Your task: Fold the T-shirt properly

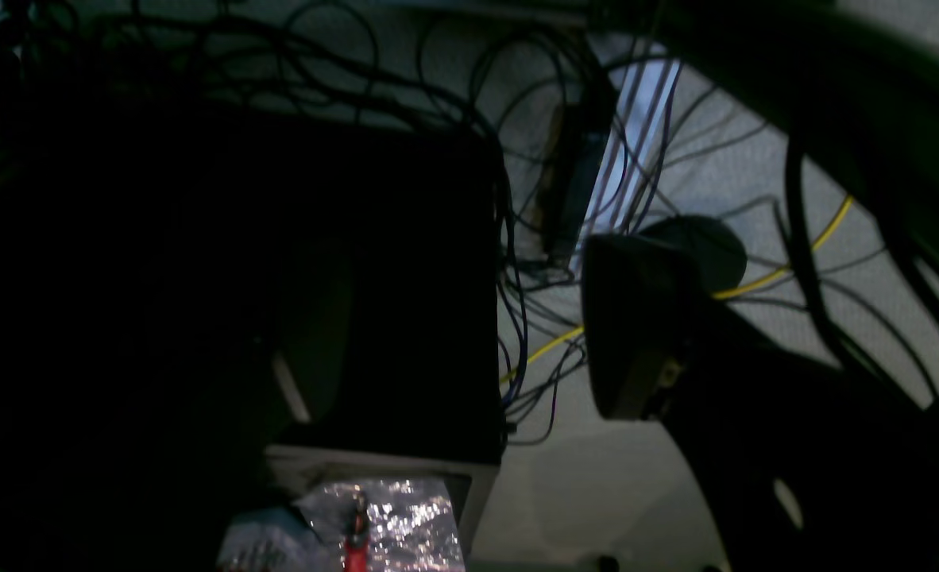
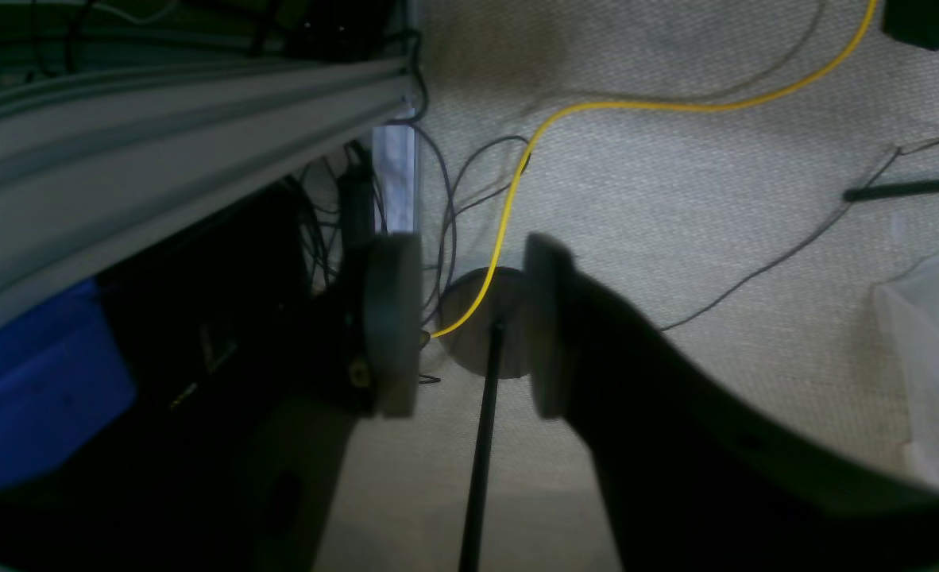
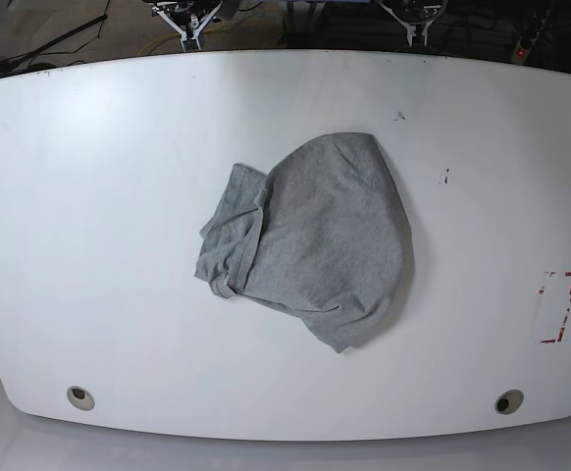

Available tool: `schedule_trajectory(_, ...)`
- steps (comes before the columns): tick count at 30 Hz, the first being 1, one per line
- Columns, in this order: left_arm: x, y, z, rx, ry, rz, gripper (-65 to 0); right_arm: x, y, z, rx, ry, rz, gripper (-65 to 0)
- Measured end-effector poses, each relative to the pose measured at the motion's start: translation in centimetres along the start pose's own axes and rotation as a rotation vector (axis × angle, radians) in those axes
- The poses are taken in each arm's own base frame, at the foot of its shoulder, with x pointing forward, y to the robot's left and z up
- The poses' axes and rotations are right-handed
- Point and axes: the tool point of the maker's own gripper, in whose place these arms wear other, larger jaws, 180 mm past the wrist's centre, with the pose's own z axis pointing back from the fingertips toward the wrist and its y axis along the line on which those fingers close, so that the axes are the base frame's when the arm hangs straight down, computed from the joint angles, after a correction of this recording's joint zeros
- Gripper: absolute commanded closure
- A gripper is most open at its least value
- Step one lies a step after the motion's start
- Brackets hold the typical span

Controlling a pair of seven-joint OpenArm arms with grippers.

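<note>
The T-shirt (image 3: 315,235) is a heather-grey heap, crumpled and partly doubled over, in the middle of the white table (image 3: 89,196); no lettering shows. Neither gripper is over the table in the base view. In the right wrist view my right gripper (image 2: 469,326) hangs beyond the table above the carpet, open, with nothing between its pads (image 2: 394,326). The left wrist view is very dark. There my left gripper (image 1: 454,334) shows one finger (image 1: 628,326) clearly, with a wide empty gap beside it, so it is open.
The table has two round holes near its front corners (image 3: 80,397) (image 3: 508,401) and a red-marked patch (image 3: 558,306) at the right. On the carpet off the table lie a yellow cable (image 2: 676,103), dark cables (image 1: 517,238), a blue bin (image 2: 32,381) and a clear box (image 2: 930,342).
</note>
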Motion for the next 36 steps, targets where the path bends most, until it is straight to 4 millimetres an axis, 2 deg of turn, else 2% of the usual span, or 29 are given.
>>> schedule_trajectory(1,0.5,0.0,0.0,-0.002,-0.025,-0.004,-41.4,-1.6,0.3,0.4,-0.002,0.012,0.005,-20.8)
schedule_trajectory(2,0.5,0.0,0.0,-0.002,-0.025,-0.004,-41.4,-1.6,0.3,0.4,-0.001,0.012,0.005,-20.8)
schedule_trajectory(3,0.4,0.0,0.0,-0.002,-0.022,-0.002,-41.4,-0.4,0.1,0.2,-0.003,-0.005,0.008,-20.8)
schedule_trajectory(5,0.1,-0.3,0.0,-0.005,-0.016,0.006,-41.4,-0.5,0.5,-0.1,0.008,0.026,0.008,-20.8)
schedule_trajectory(9,-0.3,-0.6,0.0,-0.009,-0.008,0.007,-41.4,1.5,0.4,-0.3,0.006,-0.027,0.01,-20.8)
schedule_trajectory(12,-0.3,-0.5,0.0,-0.008,-0.005,0.007,-41.4,1.6,0.2,-0.2,0.002,-0.028,0.01,-20.8)
schedule_trajectory(18,-0.4,-0.4,0.1,-0.007,-0.017,0.007,-41.4,0.1,0.3,-0.1,0.005,0.002,0.007,-20.3)
schedule_trajectory(24,-0.2,0.0,0.5,-0.003,-0.129,0.001,-41.4,1.2,0.1,0.3,-0.001,-0.105,0.004,-20.3)
schedule_trajectory(30,-0.5,0.4,1.5,-0.003,-0.189,-0.013,-41.4,-2.2,-0.6,1.2,-0.021,-0.062,0.009,-20.3)
schedule_trajectory(31,0.0,0.4,1.9,-0.004,-0.219,-0.018,-41.4,-2.1,-0.9,1.5,-0.033,-0.075,0.022,-20.3)
schedule_trajectory(36,-0.2,0.9,3.4,-0.002,-0.28,-0.033,-41.4,-2.5,-2.2,3.1,-0.073,-0.109,0.055,-20.3)
